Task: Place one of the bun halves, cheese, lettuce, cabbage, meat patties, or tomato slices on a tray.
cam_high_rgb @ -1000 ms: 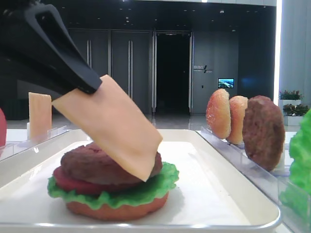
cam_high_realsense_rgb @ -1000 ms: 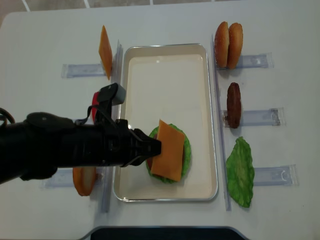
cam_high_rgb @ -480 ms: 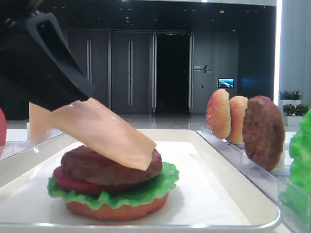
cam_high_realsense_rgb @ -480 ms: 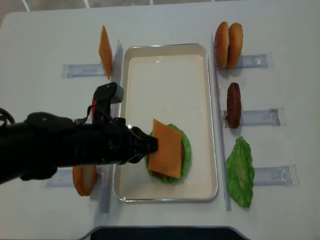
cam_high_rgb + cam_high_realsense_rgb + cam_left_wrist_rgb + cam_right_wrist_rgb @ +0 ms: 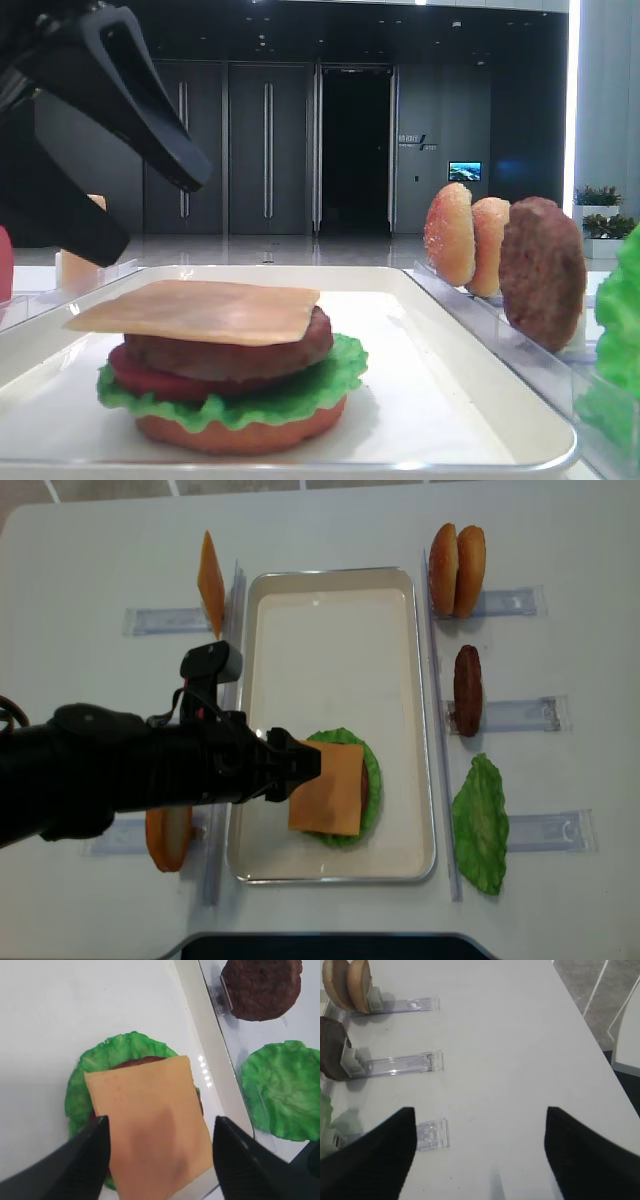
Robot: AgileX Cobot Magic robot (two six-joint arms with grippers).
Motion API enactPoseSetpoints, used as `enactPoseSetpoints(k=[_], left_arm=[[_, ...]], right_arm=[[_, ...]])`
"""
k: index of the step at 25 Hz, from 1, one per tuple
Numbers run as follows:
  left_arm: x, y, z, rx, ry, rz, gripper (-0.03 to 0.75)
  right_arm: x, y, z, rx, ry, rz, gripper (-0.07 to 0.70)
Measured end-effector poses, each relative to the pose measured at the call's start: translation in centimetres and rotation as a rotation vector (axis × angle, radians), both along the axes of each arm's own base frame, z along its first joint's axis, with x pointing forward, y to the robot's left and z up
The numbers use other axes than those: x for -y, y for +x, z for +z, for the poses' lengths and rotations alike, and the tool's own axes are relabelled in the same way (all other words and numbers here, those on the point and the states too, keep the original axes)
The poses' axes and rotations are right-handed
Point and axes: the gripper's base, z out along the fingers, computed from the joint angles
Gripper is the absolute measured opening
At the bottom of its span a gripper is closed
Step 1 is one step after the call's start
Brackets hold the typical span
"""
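Looking down, we see the smooth, thin square cheese [image 5: 152, 1125] lying flat on the grainy round patty [image 5: 230, 350] over ruffled lettuce [image 5: 320, 385], at the tray's [image 5: 410, 720] six o'clock; the left gripper's [image 5: 157, 1160] jaws stand wide apart, straddling it, holding nothing.

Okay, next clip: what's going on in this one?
A two-arm robot is building a toy burger on the white tray. The left gripper stands open just above a cheese slice that lies flat on a meat patty, with tomato, lettuce and a bun half stacked beneath. Spare buns, another patty and a lettuce leaf wait in clear holders to the right of the tray. The right gripper is open over bare table, holding nothing.
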Motion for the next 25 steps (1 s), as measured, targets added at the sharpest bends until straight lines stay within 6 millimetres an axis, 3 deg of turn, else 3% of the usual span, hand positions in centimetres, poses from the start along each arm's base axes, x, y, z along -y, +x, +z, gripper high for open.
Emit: enactPoseSetpoints(k=[25], left_arm=[[0.9,3.9,4.3,0.261,0.071,0.014,0.484]], right_arm=[[0.0,0.0,0.0,0.000,0.000,0.000,0.535]])
